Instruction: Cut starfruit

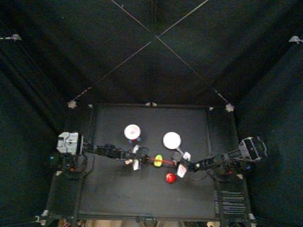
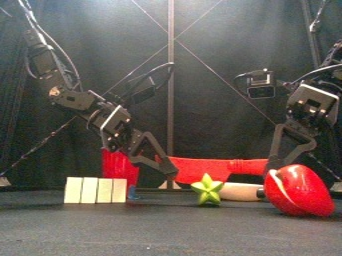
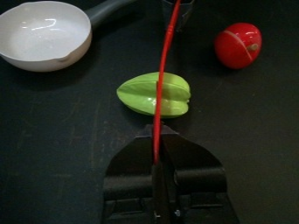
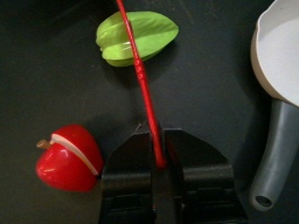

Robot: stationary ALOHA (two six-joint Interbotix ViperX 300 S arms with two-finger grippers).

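gripping thin red blade (image 3: 173, 52) over glossy ridged starfruit (image 3: 158, 94).

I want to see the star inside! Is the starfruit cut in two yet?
Not yet. The starfruit is in one piece with no gap; the red blade only crosses over it.

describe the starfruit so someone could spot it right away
On the black table, look between the two arms, near the front middle. The starfruit sits there, beside the red apple. It is the only yellow-green, star-ridged piece, much smaller than the white pan.
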